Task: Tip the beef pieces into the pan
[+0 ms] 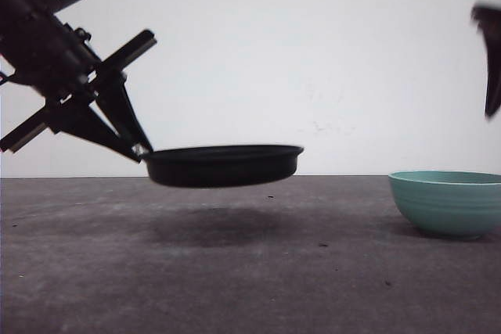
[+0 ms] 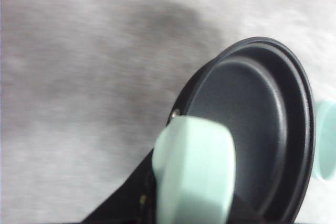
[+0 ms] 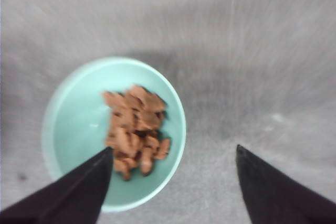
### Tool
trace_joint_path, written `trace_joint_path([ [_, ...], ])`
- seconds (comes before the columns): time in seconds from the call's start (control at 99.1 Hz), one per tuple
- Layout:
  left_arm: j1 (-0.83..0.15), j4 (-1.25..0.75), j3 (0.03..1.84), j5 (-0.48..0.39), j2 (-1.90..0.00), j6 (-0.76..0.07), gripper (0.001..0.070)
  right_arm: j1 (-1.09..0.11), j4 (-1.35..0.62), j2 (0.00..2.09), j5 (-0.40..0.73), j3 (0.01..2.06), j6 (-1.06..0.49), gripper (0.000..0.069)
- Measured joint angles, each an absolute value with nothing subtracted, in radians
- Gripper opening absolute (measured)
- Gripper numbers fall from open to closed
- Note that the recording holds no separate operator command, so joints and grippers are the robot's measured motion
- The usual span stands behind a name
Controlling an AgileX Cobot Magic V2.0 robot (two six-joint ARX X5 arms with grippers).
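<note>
The black pan hangs level above the table, lifted clear of its shadow. My left gripper is shut on the pan's mint-green handle, and the pan's inside holds nothing. The beef pieces lie heaped in a teal bowl, which stands on the table at the right. My right gripper hovers open above that bowl, one finger over its rim and the other over bare table. It holds nothing.
The grey table stretches between pan and bowl, with a few dark specks on it. A white wall stands behind. The right arm shows at the upper right edge of the front view.
</note>
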State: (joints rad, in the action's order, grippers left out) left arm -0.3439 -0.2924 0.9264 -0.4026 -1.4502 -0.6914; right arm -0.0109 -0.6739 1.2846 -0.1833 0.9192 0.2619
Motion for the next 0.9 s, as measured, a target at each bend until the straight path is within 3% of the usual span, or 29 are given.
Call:
trace_joint_path([
  [0.111, -0.355, -0.278, 0.926, -0.436, -1.435, -0.691, 0.0032, -0.01, -0.671, 1.383, -0.188, 0.919, 0.262, 0.0346],
  [0.373, -0.396, -0.284, 0.926, -0.442, -1.435, -0.691, 0.0032, -0.01, -0.634, 1.484, -0.209, 0.919, 0.262, 0.0321],
  [0.656, -0.431, -0.284, 0.926, -0.441, -1.435, -0.688, 0.0032, -0.01, -0.609, 1.562, -0.21, 0.919, 0.263, 0.0243],
  [0.807, -0.434, -0.284, 0.926, -0.441, -1.435, -0.683, 0.0032, -0.01, -0.587, 1.574, -0.239, 0.919, 0.262, 0.0069],
  [0.898, -0.434, -0.284, 0.926, -0.441, -1.435, -0.681, 0.0032, -0.01, -0.543, 1.574, -0.294, 0.919, 0.26, 0.0025],
])
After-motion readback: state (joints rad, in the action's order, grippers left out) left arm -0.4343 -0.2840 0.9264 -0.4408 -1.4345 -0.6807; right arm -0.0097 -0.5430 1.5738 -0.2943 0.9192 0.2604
